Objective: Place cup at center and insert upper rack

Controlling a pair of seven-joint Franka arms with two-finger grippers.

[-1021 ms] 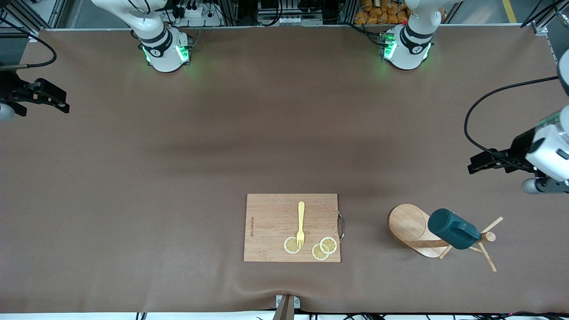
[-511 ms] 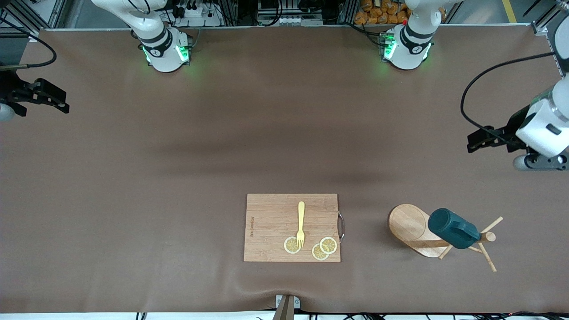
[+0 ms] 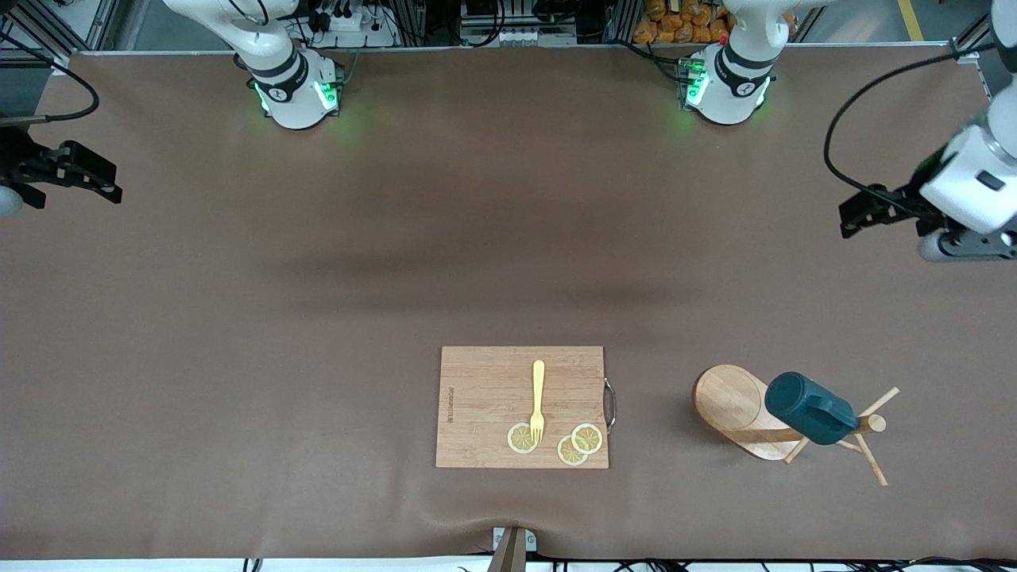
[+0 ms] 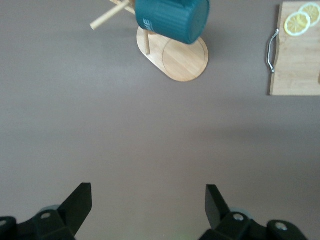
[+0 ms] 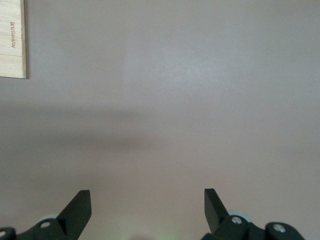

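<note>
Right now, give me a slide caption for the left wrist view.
Open left gripper over bare table, teal cup hanging on the wooden mug tree beside the cutting board.

A wooden cutting board [image 3: 522, 407] lies on the brown bench [image 3: 318, 318]; on the board rest a yellow fork [image 3: 538, 400] and three lemon slices [image 3: 586, 438], the fork's tines touching one slice

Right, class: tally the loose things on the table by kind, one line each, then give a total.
Cup: 1
Mug tree: 1
Cutting board: 1
Fork: 1
Lemon slices: 3
Total: 7
</note>
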